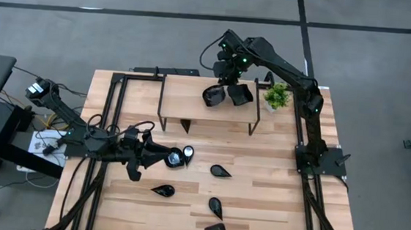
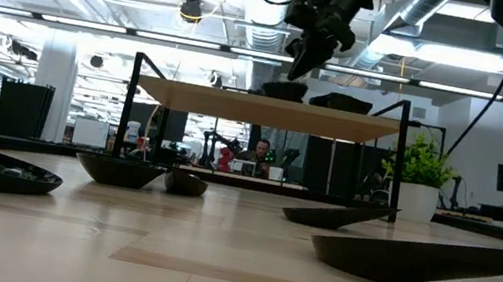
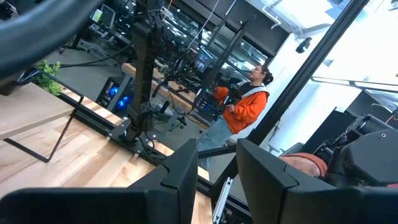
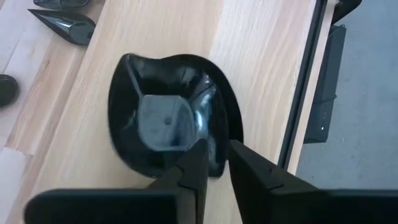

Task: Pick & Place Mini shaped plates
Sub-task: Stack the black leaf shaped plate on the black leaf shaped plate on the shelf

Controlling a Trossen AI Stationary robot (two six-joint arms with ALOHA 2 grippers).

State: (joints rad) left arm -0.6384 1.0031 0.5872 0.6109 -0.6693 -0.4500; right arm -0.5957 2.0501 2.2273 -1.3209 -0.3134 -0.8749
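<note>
On raised shelf [image 1: 192,99], right gripper [image 1: 226,76] fingers barely parted over square plate [image 4: 168,118]; you're handling glossy, slippery, brittle rim. Left gripper [image 1: 160,154] slightly spread.

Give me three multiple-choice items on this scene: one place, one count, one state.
1. The right gripper hangs over: A the raised shelf; B the floor; C the table's front edge.
2. Plates on the shelf: A none; B two; C five.
3. The left gripper is: A shut on a plate; B open, empty; C out of view.
1 A: the high view shows it there. 2 B: a squarish plate and a rounder plate. 3 B: bare gap between its fingers.
</note>
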